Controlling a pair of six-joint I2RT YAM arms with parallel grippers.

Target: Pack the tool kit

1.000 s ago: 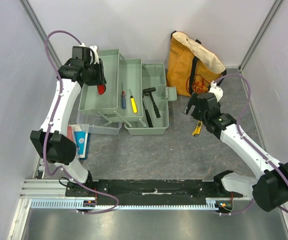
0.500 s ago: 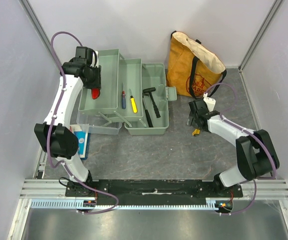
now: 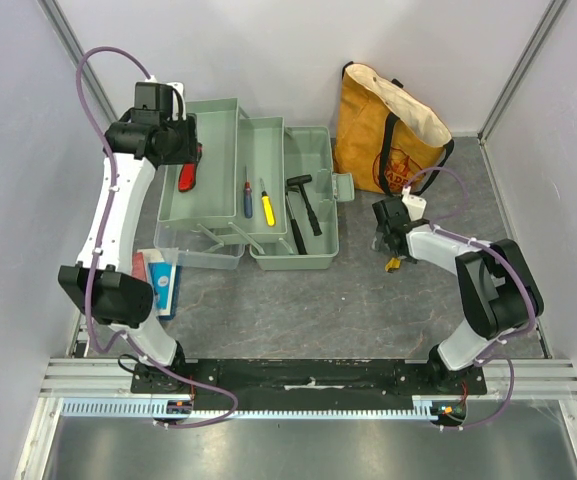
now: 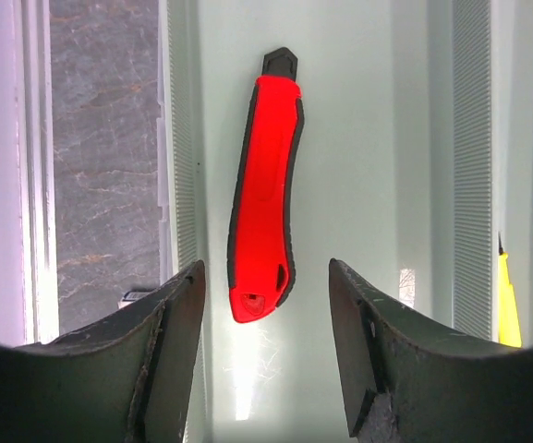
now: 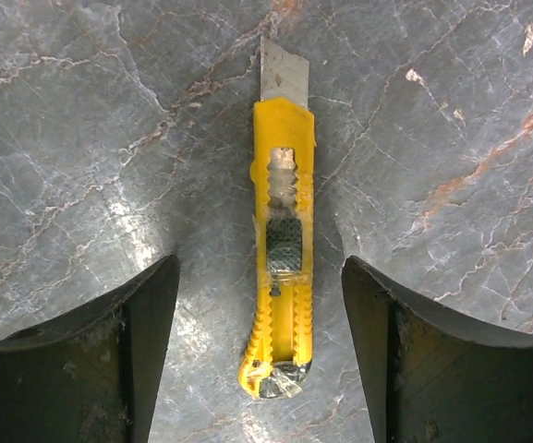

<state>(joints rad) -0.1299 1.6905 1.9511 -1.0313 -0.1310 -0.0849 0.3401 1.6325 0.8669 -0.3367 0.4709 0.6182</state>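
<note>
- Right of the toolbox (image 3: 290,262), on the grey marbled table (image 3: 348,300), right gripper (image 5: 259,277) jaws released, straddling yellow knife (image 5: 283,249).
- Left gripper (image 4: 264,272) jaws released over red knife (image 4: 266,175) in toolbox tray (image 4: 368,138).
- Pale wall (image 3: 268,50) behind toolbox.

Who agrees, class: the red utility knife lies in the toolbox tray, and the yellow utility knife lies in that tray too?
Not quite. The red utility knife does lie in the toolbox tray, but the yellow utility knife lies on the marbled table, as the right wrist view shows.
</note>
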